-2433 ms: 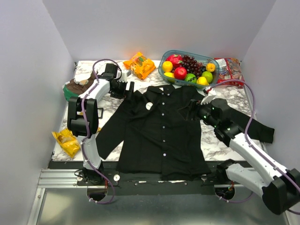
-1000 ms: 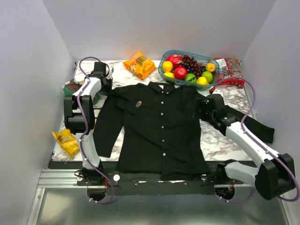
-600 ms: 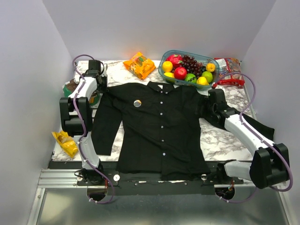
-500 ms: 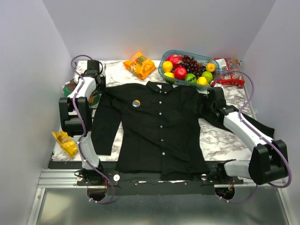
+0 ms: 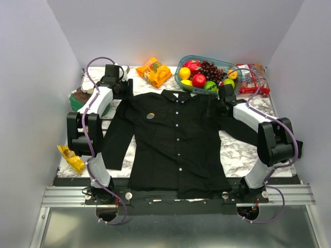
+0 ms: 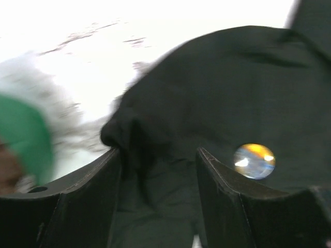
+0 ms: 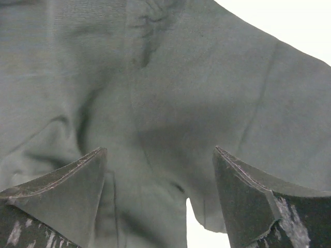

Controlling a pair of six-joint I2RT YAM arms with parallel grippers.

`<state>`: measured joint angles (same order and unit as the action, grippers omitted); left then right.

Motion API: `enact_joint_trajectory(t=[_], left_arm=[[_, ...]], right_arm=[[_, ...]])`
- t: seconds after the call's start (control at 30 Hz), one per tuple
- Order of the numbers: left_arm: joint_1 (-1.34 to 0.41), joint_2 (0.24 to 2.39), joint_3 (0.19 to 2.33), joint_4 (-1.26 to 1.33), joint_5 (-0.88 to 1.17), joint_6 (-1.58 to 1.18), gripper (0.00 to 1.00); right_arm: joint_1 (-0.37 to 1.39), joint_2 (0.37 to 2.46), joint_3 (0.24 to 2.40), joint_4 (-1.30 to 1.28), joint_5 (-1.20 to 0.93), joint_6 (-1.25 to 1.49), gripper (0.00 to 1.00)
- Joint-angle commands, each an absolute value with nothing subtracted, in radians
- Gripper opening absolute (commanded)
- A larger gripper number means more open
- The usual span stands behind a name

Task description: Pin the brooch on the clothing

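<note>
Top external: marble table, pale walls; left claw and right claw gape empty.

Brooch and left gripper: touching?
Apart. The top view shows the brooch lying on the shirt front, black cloth between it and the left gripper at the shoulder.

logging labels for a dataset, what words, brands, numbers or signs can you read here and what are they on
No text can be read in any view.
orange snack packet: has print, too small and blurred to read.
red packet: print too small to read.
yellow packet: too small to read.
brooch: blurred shine, no lettering can be made out.
shirt: no label or lettering shows.
</note>
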<state>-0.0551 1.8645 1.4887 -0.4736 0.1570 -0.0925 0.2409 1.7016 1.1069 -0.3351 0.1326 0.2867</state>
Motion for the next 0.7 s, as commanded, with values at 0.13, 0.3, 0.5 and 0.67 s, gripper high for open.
enact_joint_trajectory(t=[0.13, 0.3, 0.5, 0.67], left_arm=[[-0.112, 1.937, 1.489, -0.419, 0.367, -0.173, 0.65], [-0.153, 1.930, 1.514, -0.486, 0.157, -0.108, 0.64], [-0.121, 1.896, 1.503, -0.512, -0.055, -0.054, 0.61], [-0.120, 1.839, 1.490, -0.506, -0.083, -0.054, 0.66]], right_arm=[[0.218, 1.764, 1.131, -0.383, 0.110, 0.278, 0.85], [0.219, 1.746, 1.108, -0.394, 0.087, 0.287, 0.83], [0.219, 1.735, 1.077, -0.390, 0.081, 0.295, 0.83], [0.218, 1.727, 1.063, -0.391, 0.090, 0.293, 0.80]])
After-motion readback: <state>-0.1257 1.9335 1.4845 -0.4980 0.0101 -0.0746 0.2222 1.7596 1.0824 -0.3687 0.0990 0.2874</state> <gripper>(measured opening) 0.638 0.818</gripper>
